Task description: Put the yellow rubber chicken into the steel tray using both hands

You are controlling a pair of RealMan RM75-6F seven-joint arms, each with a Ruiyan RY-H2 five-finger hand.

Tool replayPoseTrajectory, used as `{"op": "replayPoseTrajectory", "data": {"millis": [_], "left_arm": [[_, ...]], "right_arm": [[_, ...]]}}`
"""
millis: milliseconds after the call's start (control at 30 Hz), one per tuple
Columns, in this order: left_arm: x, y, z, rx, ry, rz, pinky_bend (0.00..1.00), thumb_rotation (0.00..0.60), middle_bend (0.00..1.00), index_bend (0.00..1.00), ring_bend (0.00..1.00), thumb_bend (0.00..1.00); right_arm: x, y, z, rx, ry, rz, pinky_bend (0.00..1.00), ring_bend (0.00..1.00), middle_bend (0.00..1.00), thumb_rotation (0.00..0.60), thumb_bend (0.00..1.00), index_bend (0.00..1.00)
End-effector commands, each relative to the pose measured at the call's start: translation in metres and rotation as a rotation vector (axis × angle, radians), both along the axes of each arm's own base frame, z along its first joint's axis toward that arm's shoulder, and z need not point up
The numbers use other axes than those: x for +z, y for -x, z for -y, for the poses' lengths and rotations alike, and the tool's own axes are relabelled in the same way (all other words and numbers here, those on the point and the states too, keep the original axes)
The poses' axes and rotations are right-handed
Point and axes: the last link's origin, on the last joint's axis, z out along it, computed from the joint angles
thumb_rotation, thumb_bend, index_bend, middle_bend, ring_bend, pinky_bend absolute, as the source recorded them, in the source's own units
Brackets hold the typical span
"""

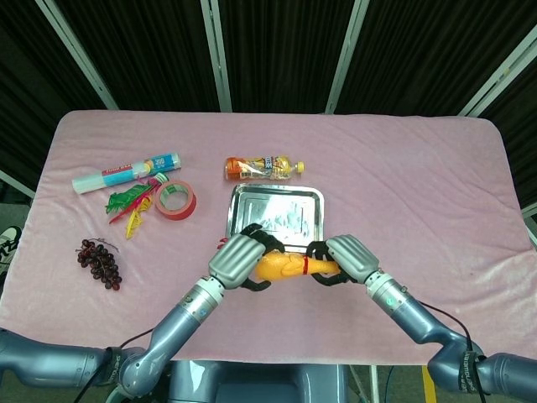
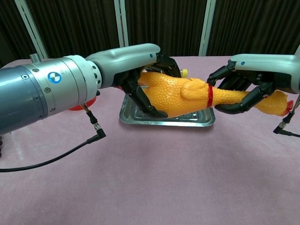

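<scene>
The yellow rubber chicken (image 2: 187, 93) hangs level above the table, just in front of the steel tray (image 2: 140, 115). My left hand (image 2: 140, 63) wraps its fingers around the chicken's leg end, the red feet poking out behind it. My right hand (image 2: 248, 84) grips the neck just past the red collar; the head sticks out to the right. In the head view the chicken (image 1: 281, 267) spans between the left hand (image 1: 239, 260) and right hand (image 1: 348, 258), at the near rim of the tray (image 1: 243, 197).
Behind the tray lies an orange drink bottle (image 1: 263, 168). To the left are a red tape roll (image 1: 174, 199), a blue-and-white tube (image 1: 126, 172), green and yellow feathery items (image 1: 130, 206) and dark grapes (image 1: 101, 262). A black cable (image 2: 56, 157) hangs from my left arm above the pink cloth.
</scene>
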Motion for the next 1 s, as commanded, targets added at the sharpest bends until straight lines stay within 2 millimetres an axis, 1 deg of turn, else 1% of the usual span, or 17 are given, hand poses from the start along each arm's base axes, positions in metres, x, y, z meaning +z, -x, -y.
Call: {"op": "replayPoseTrajectory", "data": {"millis": [33,167,233,333,367,667,767,800,867,900,933,967,1000], "left_arm": [[-0.002,-0.002,0.001,-0.002,0.003,-0.003,0.17,0.600,0.38,0.39,0.30,0.30],[-0.006,-0.003,0.000,0.000,0.000,-0.004,0.24,0.600,0.48,0.49,0.39,0.38],[-0.006,-0.004,0.000,0.005,-0.003,0.005,0.28,0.600,0.54,0.56,0.45,0.42],[-0.007,-0.003,-0.001,0.007,-0.020,0.018,0.31,0.600,0.61,0.63,0.51,0.47],[-0.007,-0.003,-0.001,0.009,-0.022,0.021,0.32,0.600,0.63,0.64,0.52,0.47],[-0.011,-0.005,-0.004,0.016,-0.050,0.056,0.40,0.600,0.84,0.86,0.71,0.52],[-0.012,-0.006,-0.005,0.020,-0.058,0.071,0.41,0.600,0.87,0.90,0.73,0.53],[-0.013,-0.005,-0.005,0.020,-0.063,0.070,0.41,0.600,0.87,0.89,0.73,0.53],[-0.013,-0.004,-0.006,0.021,-0.070,0.069,0.41,0.600,0.82,0.84,0.70,0.50],[-0.013,-0.003,-0.006,0.020,-0.069,0.067,0.41,0.600,0.76,0.77,0.66,0.45],[-0.013,-0.002,-0.006,0.021,-0.069,0.066,0.41,0.600,0.69,0.68,0.61,0.36],[-0.012,-0.002,-0.005,0.021,-0.069,0.064,0.41,0.600,0.64,0.62,0.58,0.30],[-0.011,-0.001,-0.005,0.020,-0.067,0.060,0.41,0.600,0.58,0.53,0.54,0.19]], "right_arm": [[0.000,-0.001,0.000,0.001,-0.003,0.002,0.83,0.75,0.72,0.600,0.66,1.00],[-0.001,-0.002,-0.001,0.002,-0.007,0.005,0.83,0.75,0.72,0.600,0.66,1.00],[0.000,-0.001,0.000,0.000,-0.007,0.005,0.83,0.75,0.72,0.600,0.66,1.00],[0.000,0.000,0.000,-0.004,-0.008,0.009,0.83,0.75,0.72,0.600,0.66,1.00],[0.000,0.000,0.000,-0.006,-0.010,0.011,0.84,0.75,0.72,0.600,0.66,1.00],[0.000,0.000,0.000,-0.012,-0.013,0.027,0.84,0.75,0.73,0.600,0.66,1.00],[0.001,0.000,0.000,-0.013,-0.012,0.030,0.84,0.76,0.73,0.600,0.66,1.00],[0.001,0.000,0.000,-0.014,-0.012,0.030,0.84,0.75,0.73,0.600,0.66,1.00],[0.001,0.001,0.001,-0.017,-0.011,0.033,0.84,0.76,0.73,0.600,0.66,1.00],[0.002,0.001,0.001,-0.018,-0.011,0.033,0.84,0.76,0.73,0.600,0.66,1.00],[0.002,0.001,0.002,-0.020,-0.010,0.033,0.84,0.76,0.73,0.600,0.66,1.00],[0.002,0.001,0.002,-0.020,-0.010,0.034,0.84,0.76,0.73,0.600,0.66,1.00],[0.002,0.002,0.003,-0.022,-0.009,0.034,0.84,0.76,0.73,0.600,0.66,1.00]]}}
